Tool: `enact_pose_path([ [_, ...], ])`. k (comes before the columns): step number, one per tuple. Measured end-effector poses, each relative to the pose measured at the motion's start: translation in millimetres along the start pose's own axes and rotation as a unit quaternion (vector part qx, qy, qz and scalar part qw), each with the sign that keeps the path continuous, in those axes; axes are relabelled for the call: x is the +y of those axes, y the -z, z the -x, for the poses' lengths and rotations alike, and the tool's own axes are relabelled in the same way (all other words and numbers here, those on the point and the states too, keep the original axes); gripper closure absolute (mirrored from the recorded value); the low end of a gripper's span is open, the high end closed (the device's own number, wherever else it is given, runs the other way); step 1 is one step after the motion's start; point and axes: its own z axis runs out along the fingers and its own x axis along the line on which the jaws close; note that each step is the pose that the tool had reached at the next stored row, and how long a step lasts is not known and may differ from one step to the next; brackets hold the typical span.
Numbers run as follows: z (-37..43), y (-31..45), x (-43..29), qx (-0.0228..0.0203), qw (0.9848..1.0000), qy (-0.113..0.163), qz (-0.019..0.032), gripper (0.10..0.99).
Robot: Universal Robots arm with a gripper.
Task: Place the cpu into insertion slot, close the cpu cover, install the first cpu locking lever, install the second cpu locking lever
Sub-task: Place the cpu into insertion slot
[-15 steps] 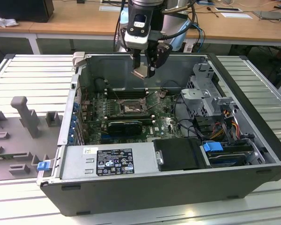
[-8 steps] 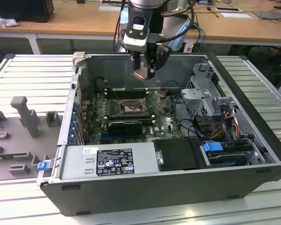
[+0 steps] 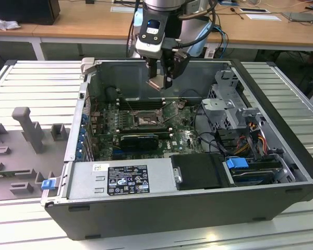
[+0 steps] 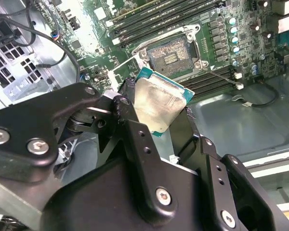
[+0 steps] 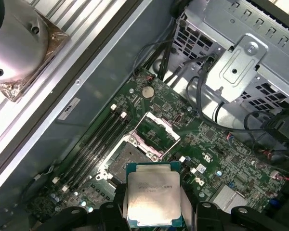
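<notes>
The hand [image 3: 159,82] grips the cpu [image 5: 152,195] by its edges. It hangs in the air inside the open computer case [image 3: 281,156]. The slot [image 5: 129,162] lies below it, pins showing, with its cover [image 5: 145,146] flipped up.

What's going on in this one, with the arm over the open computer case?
The arm's black gripper is shut on a small square silver-topped cpu, held in the air above the green motherboard inside the open case. The square, dark-framed insertion slot below lies uncovered, its thin metal cpu cover hinged up. The cpu is not seated yet.
</notes>
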Motion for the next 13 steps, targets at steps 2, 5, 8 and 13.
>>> enact_pose_path([
  [2, 0.0, -0.1, 0.0, -0.0009, 0.9999, -0.011, 0.0002, 0.557],
  [5, 0.0, -0.2, 0.0, -0.0022, 0.9997, -0.025, 0.0005, 0.557],
  [8, 0.0, -0.3, 0.0, -0.0031, 0.9994, -0.035, 0.0007, 0.557],
  [13, 0.0, -0.5, 0.0, -0.005, 0.9984, -0.056, 0.0011, 0.557],
])
